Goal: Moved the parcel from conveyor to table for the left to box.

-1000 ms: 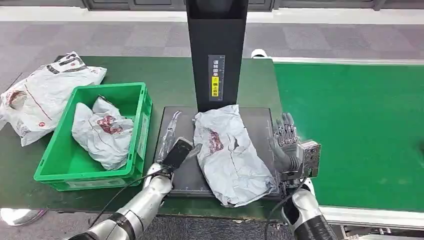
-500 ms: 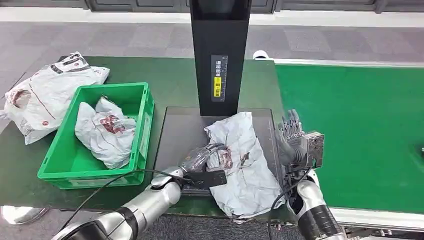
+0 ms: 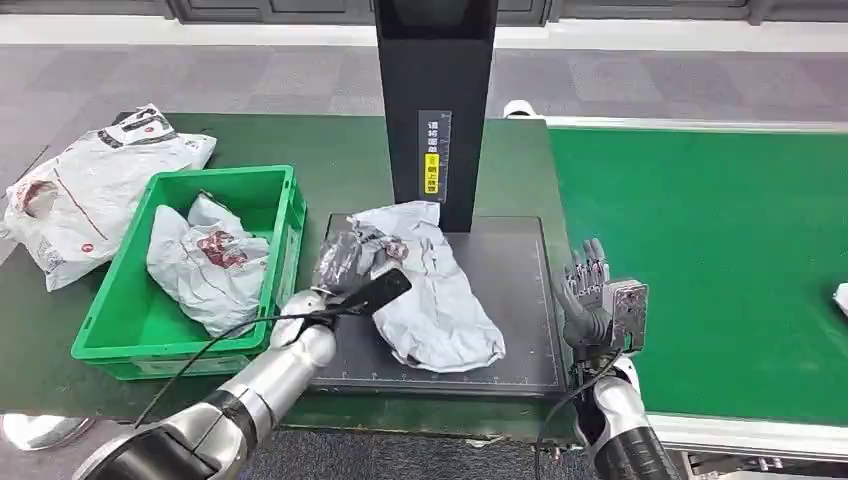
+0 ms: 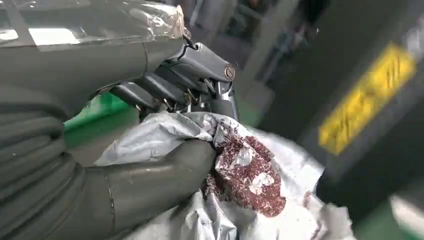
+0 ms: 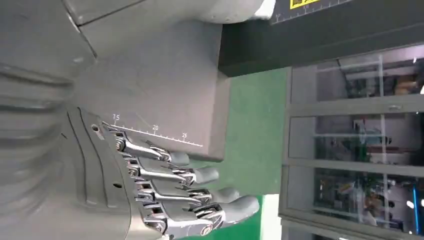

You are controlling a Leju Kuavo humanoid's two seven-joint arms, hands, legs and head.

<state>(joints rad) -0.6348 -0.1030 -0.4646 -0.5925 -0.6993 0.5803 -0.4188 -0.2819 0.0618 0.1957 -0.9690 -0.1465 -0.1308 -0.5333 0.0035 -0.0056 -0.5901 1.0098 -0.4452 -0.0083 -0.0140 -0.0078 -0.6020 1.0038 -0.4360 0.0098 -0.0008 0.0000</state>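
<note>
A crumpled grey parcel [image 3: 425, 290] with a dark red print lies on the black scale plate [image 3: 510, 300] in front of the black post. My left hand [image 3: 345, 262] grips its left end, and that end is raised off the plate. In the left wrist view the thumb and fingers [image 4: 170, 90] pinch the grey wrap of the parcel [image 4: 240, 175] beside the red print. My right hand [image 3: 585, 295] stands upright at the plate's right edge, fingers straight and apart, holding nothing. The right wrist view has the same open hand [image 5: 165, 200] beside the plate's ruled edge.
A green crate [image 3: 120, 330] left of the plate holds another grey parcel [image 3: 205, 265]. A white bag [image 3: 85, 195] lies at the table's far left. The black post [image 3: 435, 110] rises behind the plate. The green conveyor [image 3: 720, 260] runs along the right.
My left hand has dragged the parcel left and back across the plate and raised its left end. My right hand has drawn slightly back toward me, still open.
</note>
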